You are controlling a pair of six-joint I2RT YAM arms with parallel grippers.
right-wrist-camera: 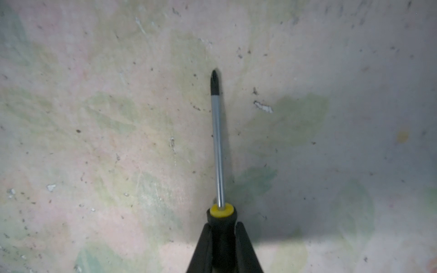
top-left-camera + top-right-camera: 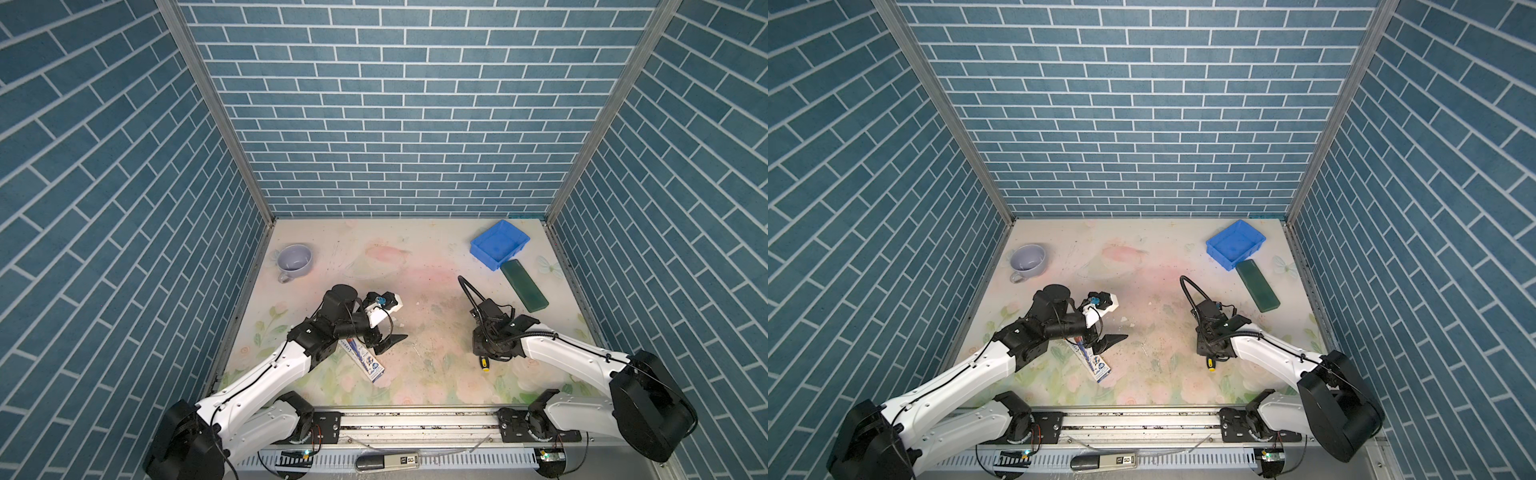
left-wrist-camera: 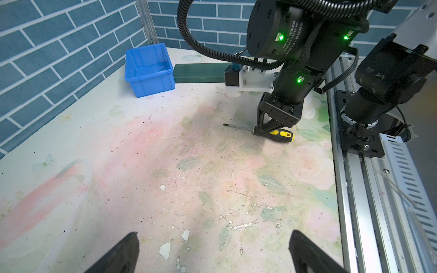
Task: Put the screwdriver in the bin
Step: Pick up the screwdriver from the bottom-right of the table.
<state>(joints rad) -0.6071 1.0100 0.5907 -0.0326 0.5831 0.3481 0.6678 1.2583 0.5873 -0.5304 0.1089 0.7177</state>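
Right gripper (image 1: 223,228): I see it pinching the screwdriver (image 1: 217,141) handle; shaft flat, tip pointing forward.
Bin (image 2: 498,245): well ahead, far right corner; my right arm is nearer.

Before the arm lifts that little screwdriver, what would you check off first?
1. Grip: the right tool is shut on the small black-and-yellow-handled metal screwdriver, just behind its yellow collar: ok.
2. Shaft free: nothing lies on or against it on the flowered table: ok.
3. Target: the shallow bright blue plastic bin is empty: ok.
4. Route: the flat dark green slab lies beside the bin, outside it: ok.
5. Left tool: open, holding nothing, away from the route: ok.
6. Whether the grip is firm enough: cannot tell.
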